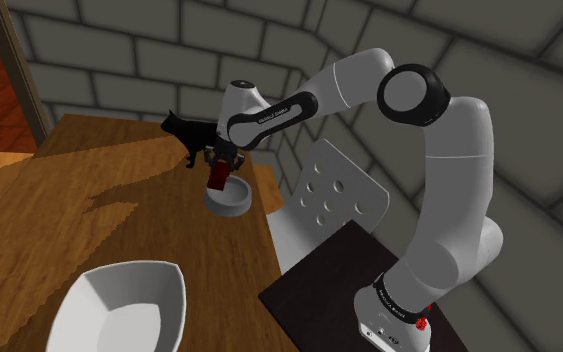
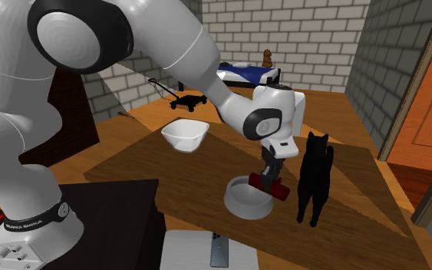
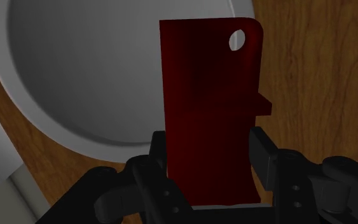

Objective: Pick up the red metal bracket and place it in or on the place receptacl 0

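Observation:
My black gripper [image 3: 210, 159] is shut on a dark red bracket [image 3: 209, 108] with a round hole near its far corner. The bracket hangs just above the rim of a round grey bowl [image 3: 95, 76], partly over the bowl and partly over the wooden table. In the shoulder view the gripper [image 1: 221, 168] holds the red bracket [image 1: 217, 174] over the grey bowl [image 1: 230, 200]. From the second exterior view the bracket [image 2: 271, 186] sits over the bowl's [image 2: 246, 199] rim on the side nearest the black cat figure.
A black cat figure [image 1: 191, 136] stands on the table right behind the bowl, also seen as the cat [image 2: 312, 178] beside the gripper. A white angular bowl [image 1: 119, 305] lies near the table's front. A white perforated chair back [image 1: 331, 190] stands beside the table.

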Motion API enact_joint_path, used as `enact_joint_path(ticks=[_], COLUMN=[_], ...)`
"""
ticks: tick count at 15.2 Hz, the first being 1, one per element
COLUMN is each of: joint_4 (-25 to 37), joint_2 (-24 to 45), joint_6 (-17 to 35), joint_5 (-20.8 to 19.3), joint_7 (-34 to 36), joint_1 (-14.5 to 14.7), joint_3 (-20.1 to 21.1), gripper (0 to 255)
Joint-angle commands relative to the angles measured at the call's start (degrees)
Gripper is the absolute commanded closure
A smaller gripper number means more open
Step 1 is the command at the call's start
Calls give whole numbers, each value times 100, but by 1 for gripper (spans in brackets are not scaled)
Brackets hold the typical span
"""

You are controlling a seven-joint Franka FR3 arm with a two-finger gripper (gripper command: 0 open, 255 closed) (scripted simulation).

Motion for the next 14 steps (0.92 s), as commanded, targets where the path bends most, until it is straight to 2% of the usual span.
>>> enact_joint_path(ticks=[1, 4, 14], joint_4=[-11, -1, 12], joint_2=[13, 21, -491], joint_6=[-4, -6, -513], joint_5=[0, -3, 265], joint_7=[-2, 4, -151], joint_1=[-2, 5, -156], joint_3=[-5, -6, 220], gripper=[255, 255, 255])
